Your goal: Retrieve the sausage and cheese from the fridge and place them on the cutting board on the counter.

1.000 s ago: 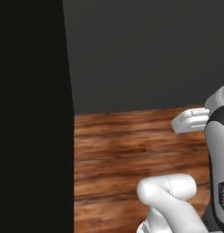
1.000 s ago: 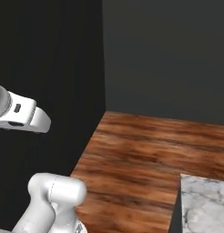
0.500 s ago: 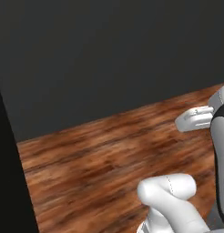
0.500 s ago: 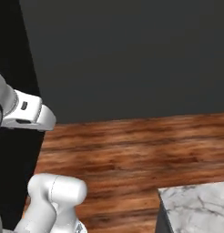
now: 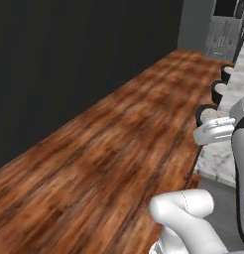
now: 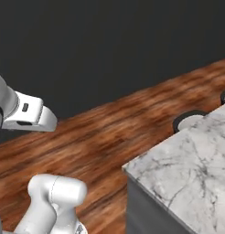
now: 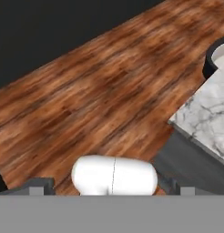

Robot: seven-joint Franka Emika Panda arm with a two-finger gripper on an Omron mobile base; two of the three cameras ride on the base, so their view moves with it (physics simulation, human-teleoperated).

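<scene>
At three o'clock, the white-grey veined marble table (image 6: 187,160) is seen over brown wooden floor (image 5: 104,149); the claw (image 7: 109,191) is spread wide, nothing held.

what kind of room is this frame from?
Probably a kitchen, rendered. A marble-topped counter over grey cabinet fronts stands on a wood plank floor, round dark-rimmed stools are tucked along its edge, and a tall dark wall runs beside the floor.

Floor (image 5: 119,144): reddish-brown wood grain. Wall (image 5: 59,54): flat dark grey. Counter (image 6: 187,160): white-grey veined marble over grey side. Stools (image 6: 190,121): black-rimmed, pale seats.
</scene>
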